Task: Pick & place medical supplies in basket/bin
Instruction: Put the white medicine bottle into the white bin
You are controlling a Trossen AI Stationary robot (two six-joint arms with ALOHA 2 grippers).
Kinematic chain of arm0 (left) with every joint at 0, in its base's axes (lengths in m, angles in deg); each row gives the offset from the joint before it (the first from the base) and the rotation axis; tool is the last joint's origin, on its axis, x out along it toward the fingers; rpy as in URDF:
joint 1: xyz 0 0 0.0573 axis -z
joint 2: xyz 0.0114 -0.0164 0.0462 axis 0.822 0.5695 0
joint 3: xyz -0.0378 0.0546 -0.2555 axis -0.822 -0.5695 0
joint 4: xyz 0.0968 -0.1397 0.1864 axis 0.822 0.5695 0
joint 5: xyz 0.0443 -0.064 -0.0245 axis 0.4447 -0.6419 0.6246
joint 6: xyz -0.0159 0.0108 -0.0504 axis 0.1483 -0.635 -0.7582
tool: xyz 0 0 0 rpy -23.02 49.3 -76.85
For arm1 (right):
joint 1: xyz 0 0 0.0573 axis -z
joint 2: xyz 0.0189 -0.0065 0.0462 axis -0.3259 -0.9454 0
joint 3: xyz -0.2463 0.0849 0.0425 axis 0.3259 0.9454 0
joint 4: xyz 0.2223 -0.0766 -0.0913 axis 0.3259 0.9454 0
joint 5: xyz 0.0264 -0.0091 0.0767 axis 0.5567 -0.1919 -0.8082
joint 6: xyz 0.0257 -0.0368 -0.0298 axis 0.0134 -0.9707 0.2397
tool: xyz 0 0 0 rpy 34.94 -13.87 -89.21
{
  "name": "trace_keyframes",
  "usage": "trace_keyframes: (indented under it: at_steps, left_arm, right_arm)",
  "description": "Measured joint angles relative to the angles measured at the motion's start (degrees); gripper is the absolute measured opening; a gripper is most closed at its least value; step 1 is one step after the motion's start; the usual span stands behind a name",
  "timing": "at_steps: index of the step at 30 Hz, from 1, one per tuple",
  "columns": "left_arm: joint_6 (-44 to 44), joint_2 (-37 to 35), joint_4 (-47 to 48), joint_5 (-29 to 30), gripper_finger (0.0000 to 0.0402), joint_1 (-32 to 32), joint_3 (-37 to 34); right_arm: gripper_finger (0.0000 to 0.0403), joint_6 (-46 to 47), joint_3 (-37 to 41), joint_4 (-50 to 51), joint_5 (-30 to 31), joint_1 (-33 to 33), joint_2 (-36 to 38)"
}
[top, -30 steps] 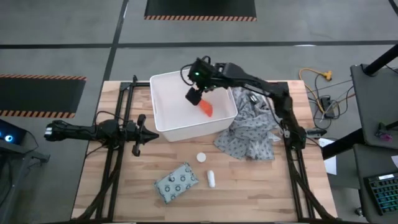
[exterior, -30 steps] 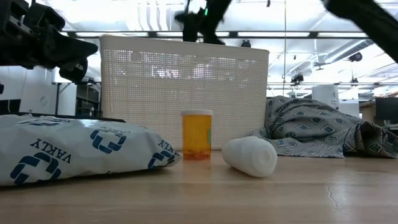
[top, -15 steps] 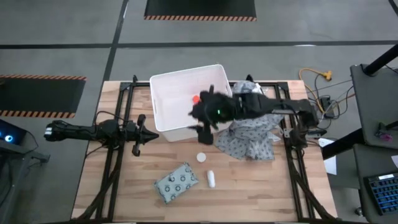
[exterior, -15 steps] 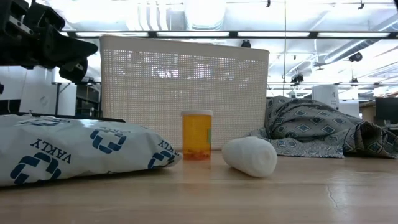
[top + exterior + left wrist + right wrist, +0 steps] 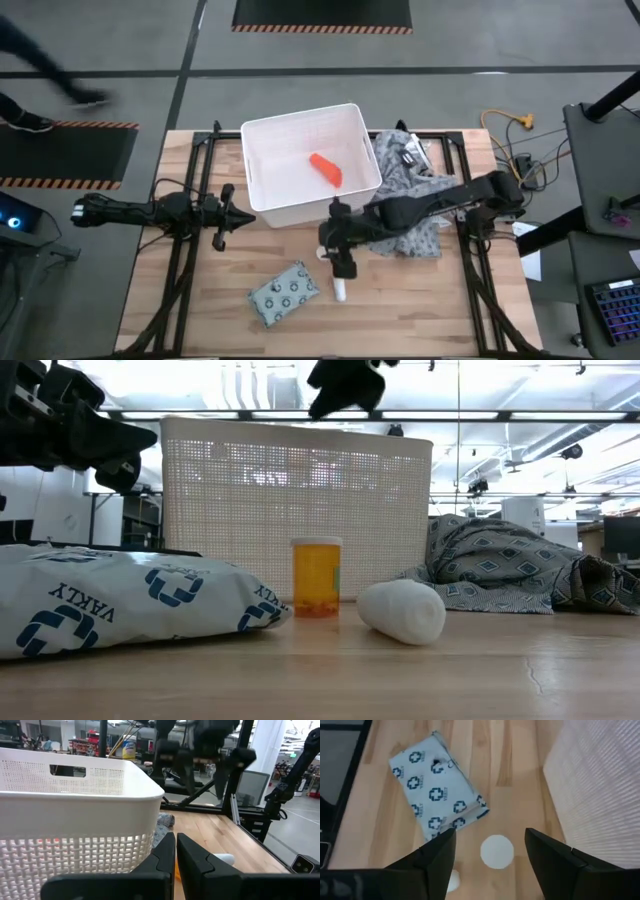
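Observation:
The white perforated bin (image 5: 268,175) stands on the table's far half, and the orange-red tapered piece (image 5: 326,169) lies on its floor. My right gripper (image 5: 336,250) is open and hangs high above the white round cap (image 5: 496,851), which tops an orange bottle (image 5: 317,575) standing upright on the wood. The white cylinder (image 5: 341,290) lies on its side just nearer. The dotted packet (image 5: 285,293) lies flat to its left. My left gripper (image 5: 225,212) is shut and waits left of the bin.
The grey patterned cloth (image 5: 410,212) lies crumpled right of the bin, under my right arm. The bin's near wall (image 5: 600,785) rises close beside my right gripper. Bare wood shows near the table's near edge (image 5: 400,320). Dark frame rails run along both table sides.
My right gripper has moved from over the bin, across its near wall, toward the table's near edge, and now hangs above the white cap. The orange-red piece, which was just under the fingers a second ago, has stayed behind on the bin's floor.

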Motion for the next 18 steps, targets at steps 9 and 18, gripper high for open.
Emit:
trace_keyframes:
  at_steps: [9,18]
  left_arm:
    - [0.0,0.0,0.0,0.0,0.0,0.0,0.0]
    - [0.0,0.0,0.0,0.0,0.0,0.0,0.0]
  right_arm:
    - [0.0274,0.5,9.3,-10.1,0.1,-0.4,-0.1]
    - [0.0315,-1.0,17.6,-20.6,0.3,-0.3,-0.1]
